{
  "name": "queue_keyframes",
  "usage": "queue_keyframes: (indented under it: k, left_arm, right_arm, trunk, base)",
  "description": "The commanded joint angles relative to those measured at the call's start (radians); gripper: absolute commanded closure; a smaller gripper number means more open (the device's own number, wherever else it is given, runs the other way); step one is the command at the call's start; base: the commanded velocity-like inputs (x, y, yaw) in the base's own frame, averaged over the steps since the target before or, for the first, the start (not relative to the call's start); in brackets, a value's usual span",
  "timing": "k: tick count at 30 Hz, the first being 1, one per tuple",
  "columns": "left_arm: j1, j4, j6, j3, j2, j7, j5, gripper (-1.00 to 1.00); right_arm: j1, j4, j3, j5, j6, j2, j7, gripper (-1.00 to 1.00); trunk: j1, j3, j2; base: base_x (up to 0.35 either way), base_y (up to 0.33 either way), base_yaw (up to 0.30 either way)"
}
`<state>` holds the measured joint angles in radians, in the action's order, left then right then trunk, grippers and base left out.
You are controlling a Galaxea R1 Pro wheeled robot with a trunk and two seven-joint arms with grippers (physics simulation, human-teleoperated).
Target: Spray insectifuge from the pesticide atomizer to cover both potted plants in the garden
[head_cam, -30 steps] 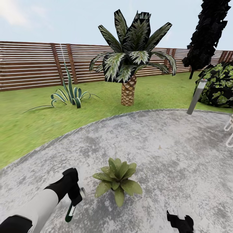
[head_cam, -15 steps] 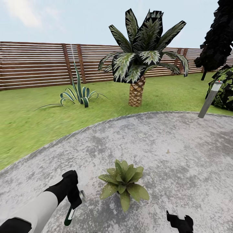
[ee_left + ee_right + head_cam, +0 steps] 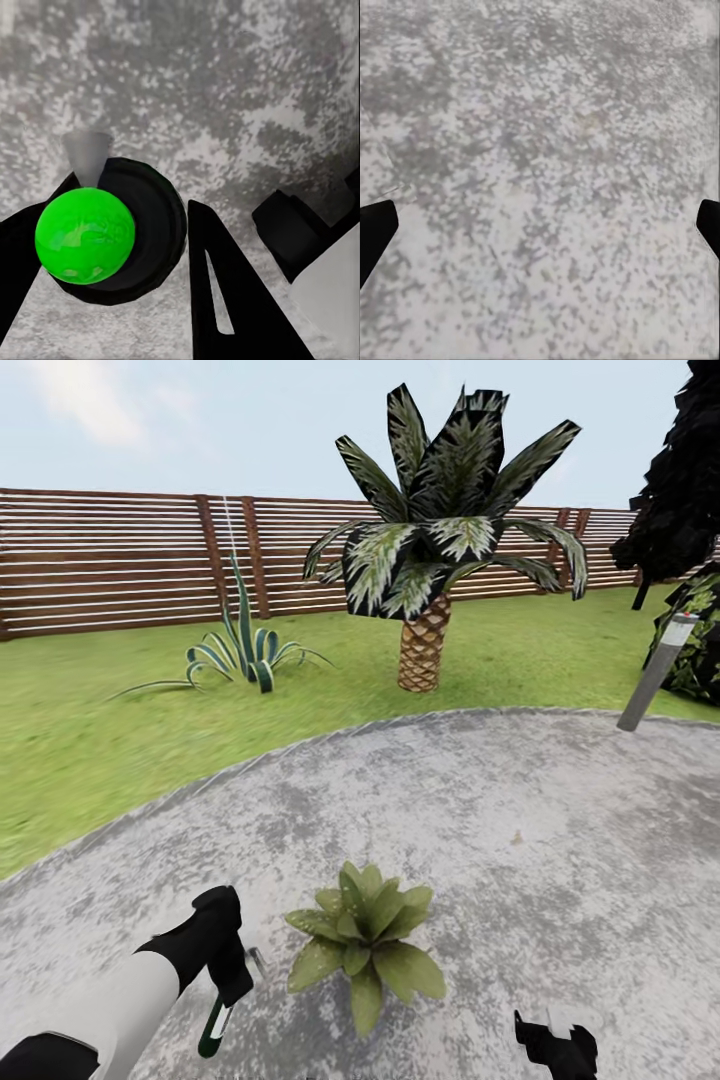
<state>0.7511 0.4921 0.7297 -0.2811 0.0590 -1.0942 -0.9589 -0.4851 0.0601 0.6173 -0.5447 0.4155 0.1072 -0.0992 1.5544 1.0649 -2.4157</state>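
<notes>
On the patio (image 3: 560,830), beside the plant (image 3: 362,945), my left gripper (image 3: 232,985) is clamping the atomizer (image 3: 213,1028), nozzle forward. It is looking light, rigid and slick, so I am gripping mid-body. My right gripper (image 3: 556,1045) is hanging spread, empty.

Pesticide atomizer (image 3: 214,1026) top hidden inside the left gripper (image 3: 235,988), right gripper (image 3: 556,1048) cut off by the bottom edge, dark tree (image 3: 685,480) cut off at the right edge.
</notes>
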Motion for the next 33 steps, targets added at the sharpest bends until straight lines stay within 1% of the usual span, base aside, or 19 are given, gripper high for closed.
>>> queue_keyframes:
  k: [1, 7, 11, 17, 22, 26, 33]
  left_arm:
    - [0.001, 0.002, 0.008, -0.004, -0.001, -0.007, -0.004, 1.0]
    - [0.001, 0.002, 0.027, -0.01, -0.009, -0.007, -0.004, 1.0]
    - [0.001, 0.002, 0.033, -0.006, -0.005, -0.007, -0.004, 1.0]
    - [-0.002, 0.0, 0.034, -0.011, 0.013, -0.006, -0.004, 1.0]
    - [-0.004, 0.0, 0.034, -0.01, 0.015, -0.005, -0.004, 1.0]
    - [-0.004, 0.0, 0.033, -0.009, 0.015, -0.004, -0.004, 1.0]
    - [-0.004, 0.002, 0.034, -0.007, 0.012, -0.004, -0.004, 1.0]
  right_arm:
    - [-0.001, -0.002, 0.006, -0.011, 0.003, 0.0, -0.005, -1.0]
    - [0.0, -0.002, 0.006, -0.011, 0.003, 0.0, -0.005, -1.0]
    - [-0.001, -0.001, 0.006, -0.011, 0.003, 0.0, -0.005, -1.0]
    - [0.0, 0.0, 0.006, -0.012, 0.003, 0.006, -0.005, -1.0]
    - [-0.001, 0.001, 0.006, -0.012, 0.003, 0.004, -0.005, -1.0]
    - [0.0, 0.001, 0.006, -0.012, 0.003, 0.002, -0.005, -1.0]
    - [0.0, -0.001, 0.005, -0.012, 0.003, 0.0, -0.005, -1.0]
  trunk:
    - [0.0, 0.001, 0.0]
    - [0.0, -0.001, 0.0]
    - [0.0, -0.002, 0.0]
    - [0.0, -0.002, 0.0]
    - [0.0, -0.002, 0.0]
    - [0.0, -0.002, 0.0]
    - [0.0, -0.002, 0.0]
  base:
    - [-0.134, -0.247, 0.23]
    - [-0.124, -0.25, 0.263]
    - [0.056, -0.258, 0.226]
    - [0.027, -0.033, 0.012]
    - [0.0, 0.0, 0.012]
    - [0.013, -0.017, 0.213]
    - [0.11, -0.227, 0.277]
